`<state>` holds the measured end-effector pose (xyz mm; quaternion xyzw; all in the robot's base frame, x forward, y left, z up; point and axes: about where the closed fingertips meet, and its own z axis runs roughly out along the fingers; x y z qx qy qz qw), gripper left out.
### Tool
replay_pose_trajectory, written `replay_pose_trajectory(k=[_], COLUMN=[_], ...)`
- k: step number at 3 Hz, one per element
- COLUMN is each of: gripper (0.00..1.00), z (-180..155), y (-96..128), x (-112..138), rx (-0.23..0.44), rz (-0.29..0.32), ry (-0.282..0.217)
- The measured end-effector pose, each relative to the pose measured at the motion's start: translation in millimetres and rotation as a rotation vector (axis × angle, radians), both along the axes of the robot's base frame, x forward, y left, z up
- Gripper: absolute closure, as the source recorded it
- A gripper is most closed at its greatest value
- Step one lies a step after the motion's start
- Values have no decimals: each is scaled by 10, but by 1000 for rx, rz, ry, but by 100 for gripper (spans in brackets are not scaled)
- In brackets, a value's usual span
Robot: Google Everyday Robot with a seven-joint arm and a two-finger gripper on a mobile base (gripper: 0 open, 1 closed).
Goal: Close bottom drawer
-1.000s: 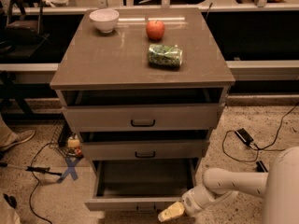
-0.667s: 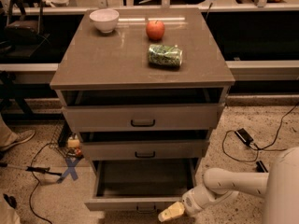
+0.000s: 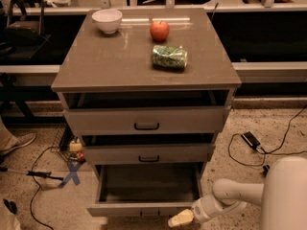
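I am holding my gripper point(image 3: 178, 219) at the bottom edge of the frame, just right of centre. It is sitting beside the right end of the bottom drawer's front panel, though I cannot tell if it is touching. Whether it is parted or closed I cannot tell either. My pale, rounded arm point(image 3: 235, 195) is reaching in from the lower right.

The bottom drawer point(image 3: 146, 188) is standing pulled far out in the lower centre of the frame, its front edge jutting well past the two drawers above. Its long axis is running left to right and its front is facing the bottom of the frame. The open box is showing a bare, flat, dark floor between thin side walls. Its small dark handle point(image 3: 149, 215) is lying just left of my gripper.

The middle drawer point(image 3: 148, 153) and top drawer point(image 3: 146, 120) are each sitting slightly open, showing dark gaps. All the fronts are smooth grey-beige panels. Speckled floor point(image 3: 225, 128) is lying open to the right of the cabinet, with a cable point(image 3: 249, 140) trailing over it further right.

On the glossy cabinet top point(image 3: 110, 66) are resting a white bowl point(image 3: 107, 20), a round red apple point(image 3: 159, 30) and a green can lying on its side.
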<state>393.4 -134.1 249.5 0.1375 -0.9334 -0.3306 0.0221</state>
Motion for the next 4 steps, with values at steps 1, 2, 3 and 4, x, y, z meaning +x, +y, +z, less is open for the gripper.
replay_pose_trajectory(k=[1, 2, 3, 4], gripper=[18, 41, 65, 88], z=[-392, -683, -872, -952], y=[-231, -371, -425, -395], x=[116, 257, 504, 702], rx=[-54, -72, -102, -117], rz=[-59, -101, -125, -136], ry=[21, 25, 4, -18])
